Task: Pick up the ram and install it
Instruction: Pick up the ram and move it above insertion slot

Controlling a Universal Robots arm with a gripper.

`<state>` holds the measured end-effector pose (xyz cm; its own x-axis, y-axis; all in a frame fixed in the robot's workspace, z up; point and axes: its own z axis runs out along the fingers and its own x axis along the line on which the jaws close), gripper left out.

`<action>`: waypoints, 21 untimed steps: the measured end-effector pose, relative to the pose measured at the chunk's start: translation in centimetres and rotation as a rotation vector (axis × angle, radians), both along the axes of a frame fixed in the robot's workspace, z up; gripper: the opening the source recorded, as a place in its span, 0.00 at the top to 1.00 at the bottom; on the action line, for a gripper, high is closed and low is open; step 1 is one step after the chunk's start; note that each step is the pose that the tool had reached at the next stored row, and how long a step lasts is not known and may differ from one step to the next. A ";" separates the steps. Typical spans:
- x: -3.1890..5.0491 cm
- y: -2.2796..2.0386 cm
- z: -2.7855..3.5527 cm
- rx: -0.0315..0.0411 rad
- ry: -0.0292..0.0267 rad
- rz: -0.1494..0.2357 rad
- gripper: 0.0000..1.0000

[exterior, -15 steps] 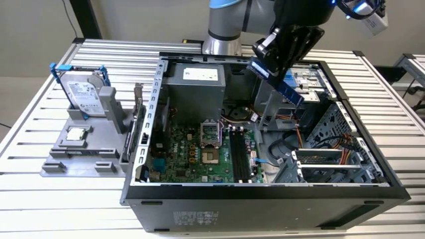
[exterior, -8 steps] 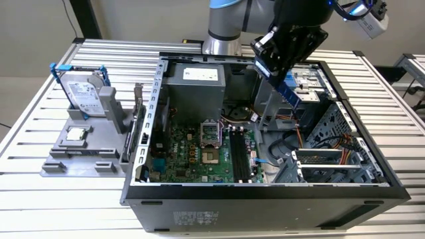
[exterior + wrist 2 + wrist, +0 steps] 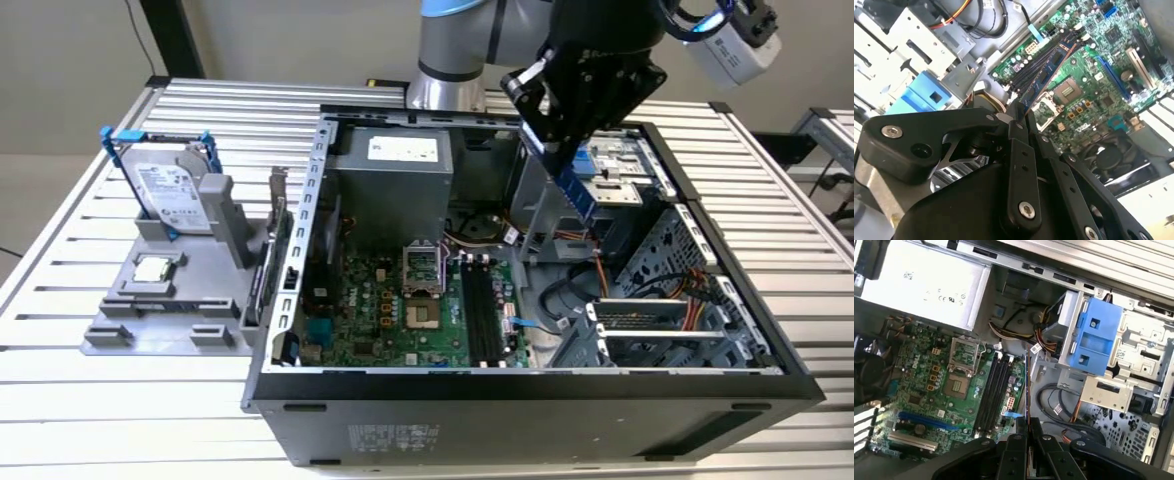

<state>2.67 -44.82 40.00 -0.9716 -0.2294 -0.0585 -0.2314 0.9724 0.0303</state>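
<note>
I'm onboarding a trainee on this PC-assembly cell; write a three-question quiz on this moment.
1. True or false: the black gripper is shut on the long, thin blue ram stick.
2. Fill in: the silver hard drive in its blue frame stands at the exterior view's ____.
3. The ram is: A) held above the open black computer case, B) seated in a slot, C) lying beside the hard drive.
Key: 1 true; 2 left; 3 A.
</note>
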 end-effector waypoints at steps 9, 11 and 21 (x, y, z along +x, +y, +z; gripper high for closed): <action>0.00 0.00 0.00 0.0000 0.0000 -0.158 1.00; 0.00 0.00 0.00 0.0000 0.0000 -0.190 1.00; 0.00 0.00 -0.24 -0.0023 -0.0002 -0.216 1.00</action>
<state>2.67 -44.82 39.76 -0.9982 -0.0157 -0.0584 -0.0173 0.9995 0.0281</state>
